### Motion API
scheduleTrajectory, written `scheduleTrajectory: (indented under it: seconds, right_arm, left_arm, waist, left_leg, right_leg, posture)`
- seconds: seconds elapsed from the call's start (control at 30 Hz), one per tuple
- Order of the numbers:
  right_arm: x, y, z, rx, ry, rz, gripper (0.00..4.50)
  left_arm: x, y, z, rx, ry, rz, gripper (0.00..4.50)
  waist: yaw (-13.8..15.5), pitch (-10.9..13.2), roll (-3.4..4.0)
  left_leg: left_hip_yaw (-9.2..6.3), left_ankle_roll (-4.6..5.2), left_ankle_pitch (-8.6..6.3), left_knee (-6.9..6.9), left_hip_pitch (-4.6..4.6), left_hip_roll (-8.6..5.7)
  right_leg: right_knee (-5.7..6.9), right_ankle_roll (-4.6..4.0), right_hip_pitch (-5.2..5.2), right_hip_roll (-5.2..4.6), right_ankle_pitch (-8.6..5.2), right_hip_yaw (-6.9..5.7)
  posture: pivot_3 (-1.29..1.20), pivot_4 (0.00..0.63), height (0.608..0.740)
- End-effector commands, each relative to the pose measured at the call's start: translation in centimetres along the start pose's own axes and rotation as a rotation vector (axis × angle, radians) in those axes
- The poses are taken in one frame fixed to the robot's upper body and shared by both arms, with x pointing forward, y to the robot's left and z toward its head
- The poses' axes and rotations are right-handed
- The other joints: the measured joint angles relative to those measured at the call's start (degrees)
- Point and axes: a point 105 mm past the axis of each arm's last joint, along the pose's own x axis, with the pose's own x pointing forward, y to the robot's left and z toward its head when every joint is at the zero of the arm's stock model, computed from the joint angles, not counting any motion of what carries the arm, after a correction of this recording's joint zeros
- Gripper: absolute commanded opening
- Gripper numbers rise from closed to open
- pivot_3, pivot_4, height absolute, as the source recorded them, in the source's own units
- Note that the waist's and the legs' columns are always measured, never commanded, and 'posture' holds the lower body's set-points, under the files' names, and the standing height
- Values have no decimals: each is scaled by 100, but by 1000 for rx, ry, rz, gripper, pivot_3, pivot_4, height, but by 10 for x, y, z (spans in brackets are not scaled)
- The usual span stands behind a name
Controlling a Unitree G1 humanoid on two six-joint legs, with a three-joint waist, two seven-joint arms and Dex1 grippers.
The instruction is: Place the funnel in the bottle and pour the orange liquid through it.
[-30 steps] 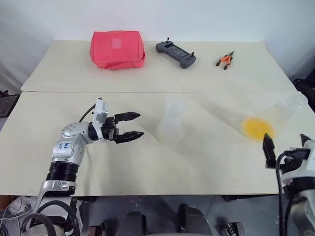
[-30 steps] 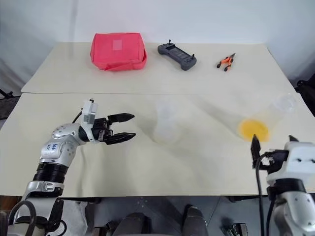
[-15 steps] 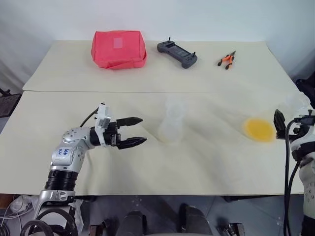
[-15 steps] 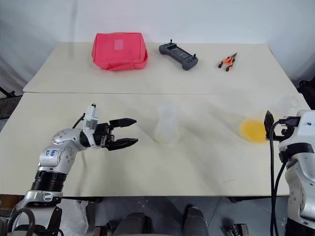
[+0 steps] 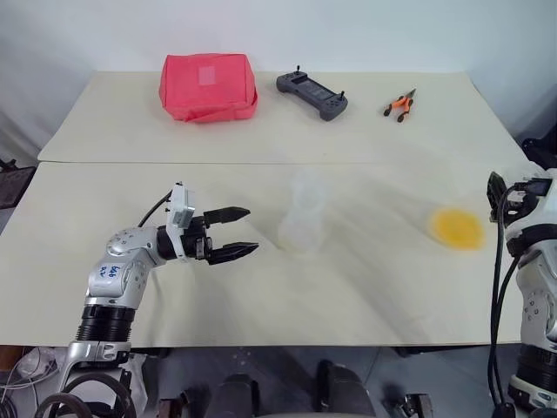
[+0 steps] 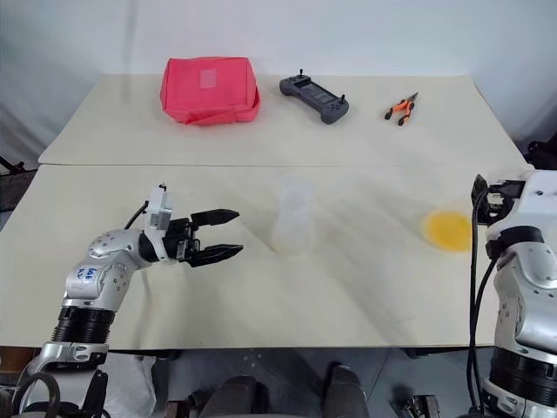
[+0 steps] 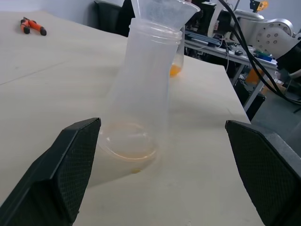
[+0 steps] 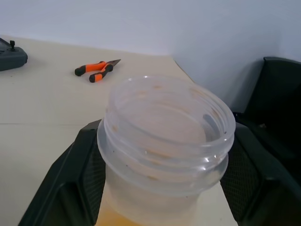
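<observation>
The frosted bottle (image 5: 302, 225) stands mid-table with the clear funnel (image 7: 164, 10) seated in its neck. My left gripper (image 5: 233, 233) hovers open just left of the bottle, pointing at it, its fingers (image 7: 70, 165) apart from it. Near the table's right edge stands a clear cup (image 8: 164, 141) with the orange liquid (image 5: 457, 228) in its bottom. My right gripper (image 8: 164, 160) is open around this cup just below its rim, one black finger (image 5: 496, 192) showing on each side of it.
At the back of the table lie a red pouch (image 5: 207, 87), a grey controller (image 5: 312, 94) and orange-handled pliers (image 5: 399, 105). The cup stands close to the table's right edge (image 5: 513, 144). A seam (image 5: 200, 163) runs across the table.
My right gripper rose and moved forward to the cup's rim and stayed open around it. The left gripper stayed open by the bottle.
</observation>
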Motion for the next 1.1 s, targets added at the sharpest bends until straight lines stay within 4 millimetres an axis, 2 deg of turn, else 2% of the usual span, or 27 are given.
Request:
scheduleTrajectory:
  seconds: [0.03,0.13,0.27,0.37,0.53,0.63,0.8,1.1]
  right_arm:
    - [-6,4,17,-11,-59,4,2814]
    - [-10,18,34,-32,-104,48,2814]
    - [-14,57,71,-92,-192,153,2814]
    - [-16,83,88,-153,-241,225,2814]
    - [-18,128,110,-379,-356,332,2814]
    - [-22,155,106,-615,-426,430,2814]
    - [-25,185,105,-830,-527,501,2814]
    - [-22,209,109,-1033,-640,541,2814]
  left_arm:
    - [-1,1,14,66,-21,-8,4500]
    - [-2,2,16,81,-36,-16,4500]
    - [-4,7,19,98,-50,-39,4500]
    - [-5,11,23,113,-73,-57,4500]
    - [-8,19,24,129,-154,-62,4500]
    - [-8,19,20,135,-158,-69,4500]
    - [-2,17,8,143,-117,-96,4500]
    - [4,18,10,150,-128,-94,4500]
  waist:
    - [-5,0,1]
    - [-15,4,6]
    - [-74,7,16]
    - [-100,9,18]
    - [-106,9,17]
    - [-96,8,16]
    - [-127,8,15]
    - [-133,8,15]
  left_leg:
    - [0,0,0,0,1,0]
    - [1,0,0,0,0,0]
    - [2,0,0,0,-2,0]
    - [4,0,0,0,-3,0]
    - [14,0,0,-6,-9,-3]
    - [17,0,0,-10,-29,-6]
    - [22,0,0,-12,-44,-6]
    - [21,0,0,-11,-50,-4]
  right_leg:
    - [0,0,0,0,0,0]
    - [1,0,-1,0,0,0]
    - [4,0,-9,0,0,2]
    - [5,0,-13,0,0,5]
    - [3,0,-27,0,0,11]
    - [5,0,-51,0,0,14]
    - [2,1,-65,0,1,13]
    - [3,2,-71,0,1,12]
  posture:
    - [0,150,740]
    - [0,150,740]
    - [0,150,740]
    - [0,150,740]
    - [0,150,740]
    - [0,150,740]
    - [0,150,740]
    - [0,150,740]
